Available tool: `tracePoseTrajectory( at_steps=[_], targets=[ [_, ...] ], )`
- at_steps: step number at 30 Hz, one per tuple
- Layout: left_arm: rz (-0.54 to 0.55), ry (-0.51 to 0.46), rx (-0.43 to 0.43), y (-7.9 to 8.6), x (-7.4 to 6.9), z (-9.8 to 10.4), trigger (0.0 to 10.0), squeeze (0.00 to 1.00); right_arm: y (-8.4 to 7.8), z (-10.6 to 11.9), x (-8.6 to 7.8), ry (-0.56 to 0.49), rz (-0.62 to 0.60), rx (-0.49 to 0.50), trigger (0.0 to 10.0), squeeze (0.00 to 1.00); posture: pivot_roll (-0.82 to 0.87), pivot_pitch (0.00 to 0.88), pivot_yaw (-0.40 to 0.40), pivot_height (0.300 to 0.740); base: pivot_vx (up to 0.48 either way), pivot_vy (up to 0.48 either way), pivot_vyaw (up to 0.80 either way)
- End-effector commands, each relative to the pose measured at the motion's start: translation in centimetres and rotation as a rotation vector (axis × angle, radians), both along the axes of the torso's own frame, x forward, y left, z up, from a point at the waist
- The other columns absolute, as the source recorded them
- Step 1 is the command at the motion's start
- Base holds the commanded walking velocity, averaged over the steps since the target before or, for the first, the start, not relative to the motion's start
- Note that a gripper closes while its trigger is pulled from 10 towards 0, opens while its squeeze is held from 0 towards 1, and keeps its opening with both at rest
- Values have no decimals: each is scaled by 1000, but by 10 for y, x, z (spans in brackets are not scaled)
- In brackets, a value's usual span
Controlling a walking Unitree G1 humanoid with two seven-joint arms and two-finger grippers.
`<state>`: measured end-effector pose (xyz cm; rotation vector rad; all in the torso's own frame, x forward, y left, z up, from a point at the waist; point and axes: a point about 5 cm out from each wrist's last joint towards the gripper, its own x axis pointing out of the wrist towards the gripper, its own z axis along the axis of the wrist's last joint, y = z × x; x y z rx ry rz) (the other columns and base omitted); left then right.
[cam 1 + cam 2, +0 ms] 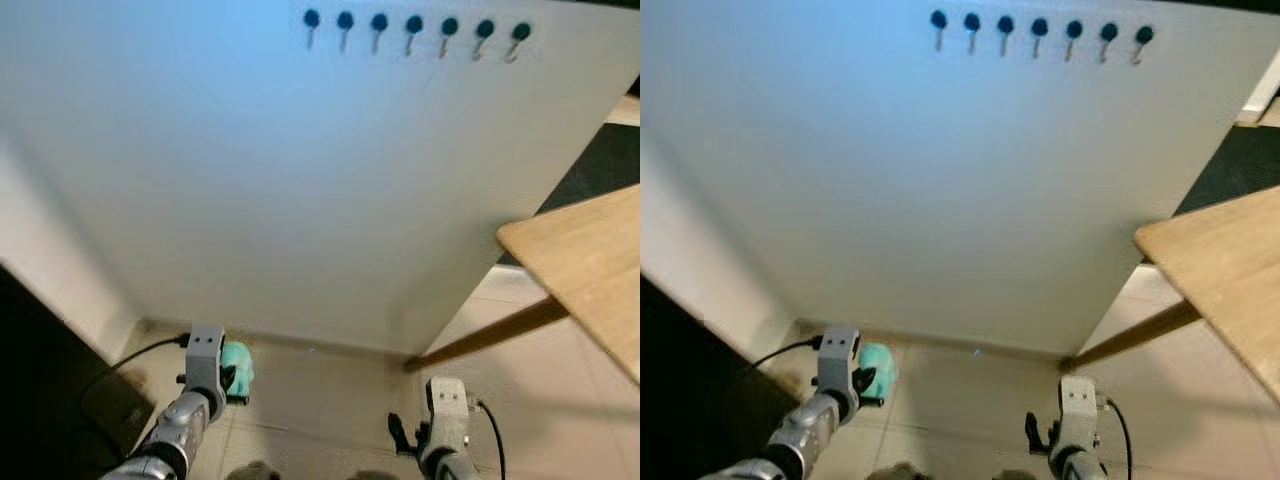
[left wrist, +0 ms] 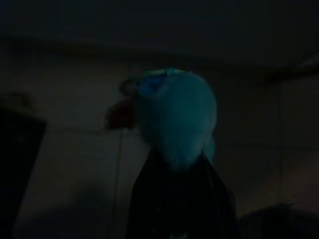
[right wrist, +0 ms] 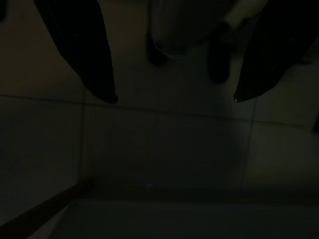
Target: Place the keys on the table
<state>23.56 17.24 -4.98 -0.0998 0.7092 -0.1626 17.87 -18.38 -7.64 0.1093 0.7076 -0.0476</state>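
White wall panel (image 1: 300,180) occupies most of the head camera views, with a row of seven dark round-headed key hooks (image 1: 414,24) near its top edge and beige floor tiles (image 1: 320,400) at its foot. To the robot's right, the corner of a light wooden table (image 1: 585,270) projects into view, well above the floor.

The left gripper (image 1: 222,383) hangs well above the floor with its black fingers closed on a fluffy turquoise pom-pom keyring (image 1: 238,368). In the left wrist view the same pom-pom (image 2: 179,117) sits at the fingertips, with a dim reddish round piece just beside it; the metal keys themselves cannot be made out in the dark.

The right gripper (image 3: 174,99) hangs idle over the tiles, its two fingers spread apart with nothing between them.

Handling assessment:
- The pom-pom is judged soft, light and compressible, so the hold likely depends on squeeze, not on shape.
- Any keys dangling below it would be rigid and loose, and may swing when the arm lifts.
- A firmer hold would be on the ring or the base of the pom-pom, if accessible.
- The load is not fragile; a short drop onto the tabletop should be tolerable.
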Motion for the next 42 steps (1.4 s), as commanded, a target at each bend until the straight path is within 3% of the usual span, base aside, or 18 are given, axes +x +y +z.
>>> tracePoseTrajectory(
  at_steps=[1,11,17,28,36,42],
  targets=[
    [-3,1,2,-2,0,0,10000,0,-3,-3,-6,21,-12,-5,10000,0,6,59,15,740,-296,0,0],
    [-69,-9,0,-10,2,1,10000,0,-5,-3,-7,26,-22,-7,10000,0,4,58,19,740,0,0,0],
    [-125,-1,30,-13,1,0,10000,0,-5,-4,-7,28,-26,-4,10000,0,8,60,22,740,0,-400,0],
    [-193,-11,114,-15,0,0,10000,0,-4,-4,-7,30,-29,-1,10000,0,11,59,26,740,0,0,0],
    [-133,-17,138,-7,-1,-1,10000,0,-4,-4,-8,35,-36,-4,10000,0,8,59,29,740,0,0,0],
    [-88,-69,136,2,3,4,10000,0,-4,-5,-9,40,-36,-4,10000,0,7,54,31,740,0,0,-770]
  ],
)
